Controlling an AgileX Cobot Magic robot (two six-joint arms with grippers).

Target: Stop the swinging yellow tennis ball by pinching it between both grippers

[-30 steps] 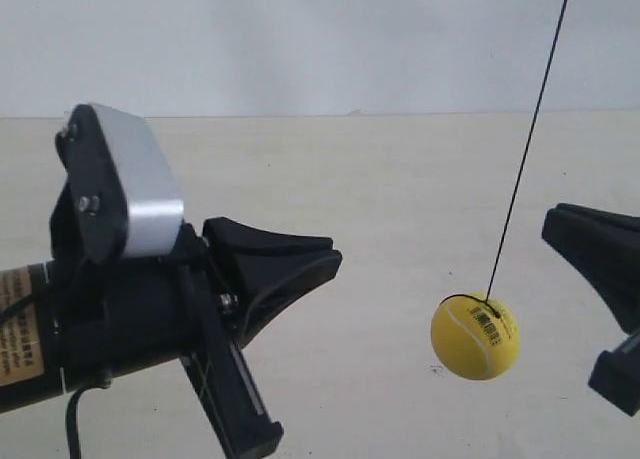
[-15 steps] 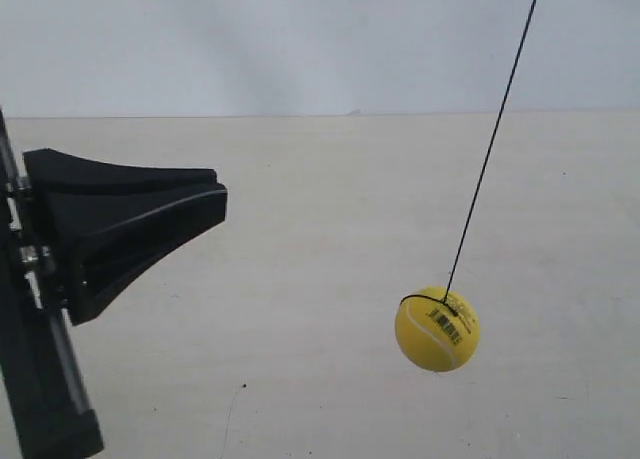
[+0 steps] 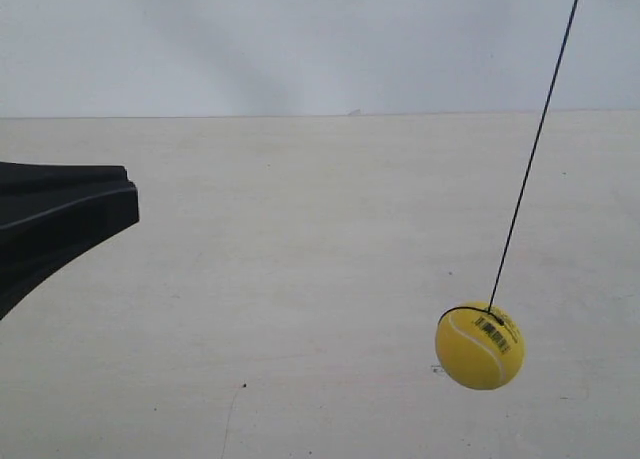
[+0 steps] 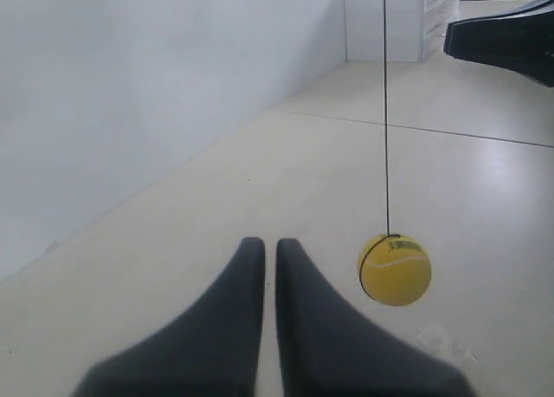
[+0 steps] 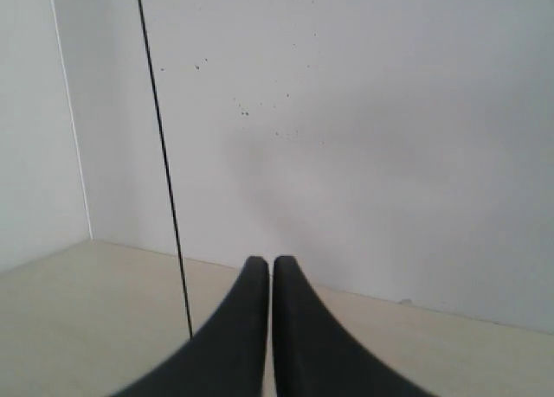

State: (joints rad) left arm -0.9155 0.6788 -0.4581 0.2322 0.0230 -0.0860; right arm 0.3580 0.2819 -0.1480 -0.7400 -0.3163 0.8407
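Note:
The yellow tennis ball [image 3: 480, 345] hangs low on its thin dark string [image 3: 535, 144], free of both grippers. In the left wrist view the ball [image 4: 396, 269] floats well ahead and to the right of my left gripper [image 4: 270, 241], which is shut and empty. The other arm's black fingers [image 4: 506, 38] show far beyond the ball. My right gripper [image 5: 264, 260] is shut and empty; only the string [image 5: 164, 181] shows beside it, and the ball is hidden there. Black fingers [image 3: 65, 214] of the arm at the exterior view's left poke in at the edge, well away from the ball.
A pale table top [image 3: 300, 279] spreads under the ball, meeting a white wall [image 3: 300, 39] behind. White cabinets or boxes [image 4: 389, 21] stand far off in the left wrist view.
The arm at the exterior view's left has pulled back leftward, nearly out of frame. The arm at the right has left the frame. The ball swung left, then back right and lower.

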